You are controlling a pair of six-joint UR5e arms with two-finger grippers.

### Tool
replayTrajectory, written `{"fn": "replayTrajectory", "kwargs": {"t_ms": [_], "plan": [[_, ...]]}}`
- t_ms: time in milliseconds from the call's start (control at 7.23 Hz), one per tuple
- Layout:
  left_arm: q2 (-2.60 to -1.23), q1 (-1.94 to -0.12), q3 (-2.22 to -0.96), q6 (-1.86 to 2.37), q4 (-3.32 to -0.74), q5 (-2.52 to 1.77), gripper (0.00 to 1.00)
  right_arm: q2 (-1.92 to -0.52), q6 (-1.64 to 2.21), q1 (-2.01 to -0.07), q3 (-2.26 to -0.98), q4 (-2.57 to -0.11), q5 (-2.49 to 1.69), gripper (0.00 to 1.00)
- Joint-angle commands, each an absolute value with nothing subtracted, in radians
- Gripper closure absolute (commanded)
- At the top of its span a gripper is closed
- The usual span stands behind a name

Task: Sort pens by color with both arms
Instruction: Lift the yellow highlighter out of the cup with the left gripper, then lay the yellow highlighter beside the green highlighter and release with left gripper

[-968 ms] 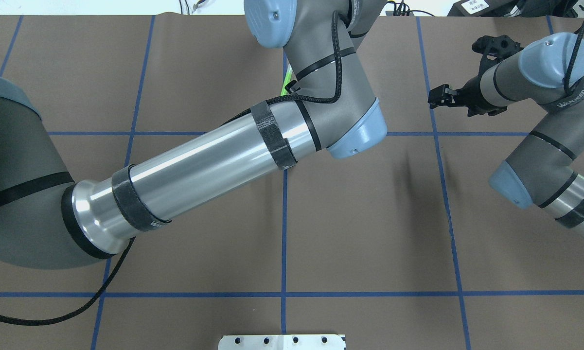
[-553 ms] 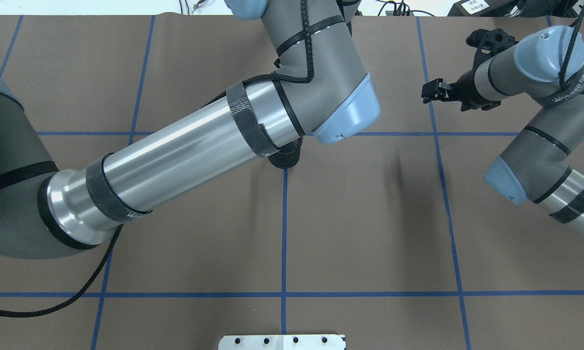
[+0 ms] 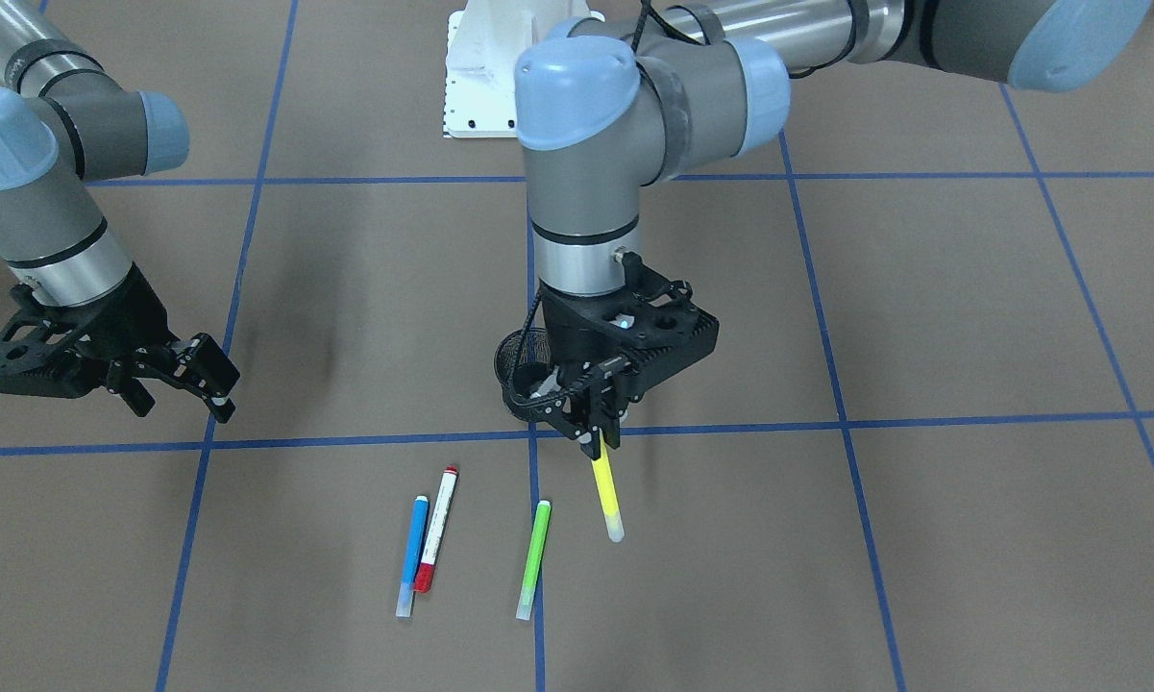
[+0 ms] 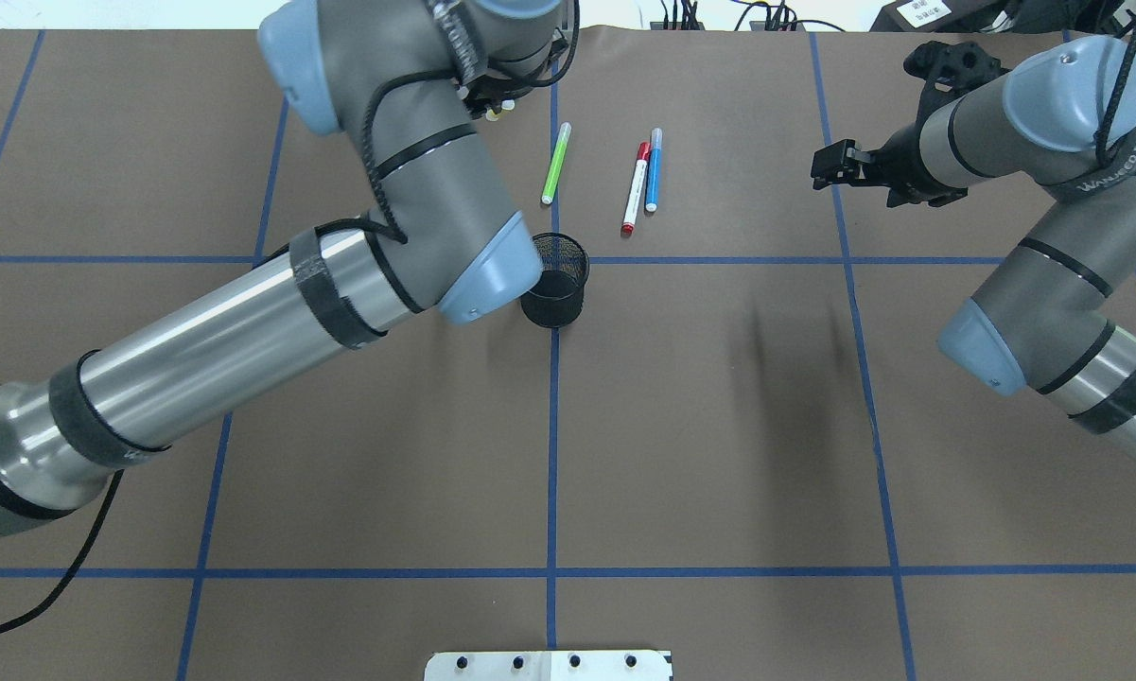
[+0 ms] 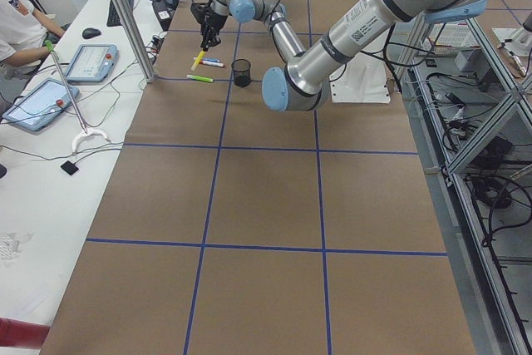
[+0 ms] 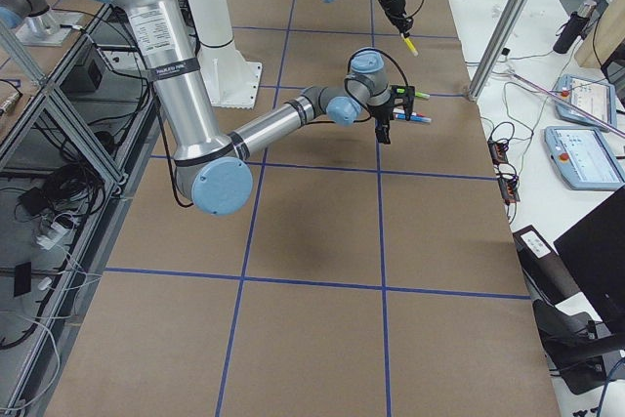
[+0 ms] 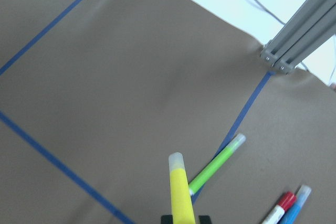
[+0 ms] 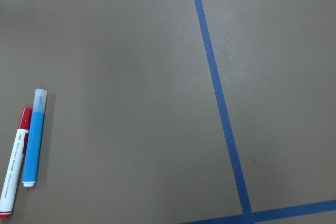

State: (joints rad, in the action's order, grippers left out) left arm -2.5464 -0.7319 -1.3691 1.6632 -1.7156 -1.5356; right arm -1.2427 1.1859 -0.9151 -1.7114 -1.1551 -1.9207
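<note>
1. right gripper (image 3: pixel 213 384) hangs over bare table (image 3: pixel 922 538), fingers wide open with nothing in them, well apart from the pens.
2. blue pen (image 3: pixel 411 553) and white pen with red ends (image 3: pixel 436 528) lie flat, side by side and touching.
3. lime green pen (image 3: pixel 534 557) lies flat just beside a blue tape line (image 3: pixel 536 615).
4. left gripper (image 3: pixel 601 432) is clamped on the top end of the yellow pen (image 3: pixel 607 495), which hangs down below the fingers, tilted, off the table.
5. black mesh cup (image 4: pixel 555 279) stands just behind that gripper.

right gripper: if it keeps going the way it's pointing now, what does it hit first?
Likely the blue pen, lying beside the red-and-white pen. The right gripper points toward that pair across bare table, though it is well above the table.
</note>
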Motion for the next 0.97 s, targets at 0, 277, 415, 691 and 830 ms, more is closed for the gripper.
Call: {"fn": "replayTrajectory", "kwargs": {"t_ms": [0,277,415,691,830], "plan": [[-2.427,-0.706,-1.171,1.66,-2.24,-1.32,1.0,-1.247,1.195,-0.916,-1.721,-1.155,-1.919,0.0],[-2.434,-0.648,-1.003,1.658,-2.472,-1.21,1.0,-1.246,1.195,-0.914,-1.718,-1.155,-1.919,0.0],[-2.434,-0.629,-1.003,1.658,-2.477,-1.192,1.0,-1.246,1.195,-0.913,-1.712,-1.155,-1.917,0.0],[-2.442,-0.614,-1.003,1.657,-2.479,-1.19,1.0,-1.246,1.195,-0.913,-1.71,-1.155,-1.917,0.0],[-2.444,-0.604,-1.005,1.655,-2.479,-1.19,1.0,-1.247,1.195,-0.913,-1.71,-1.155,-1.913,0.0]]}}
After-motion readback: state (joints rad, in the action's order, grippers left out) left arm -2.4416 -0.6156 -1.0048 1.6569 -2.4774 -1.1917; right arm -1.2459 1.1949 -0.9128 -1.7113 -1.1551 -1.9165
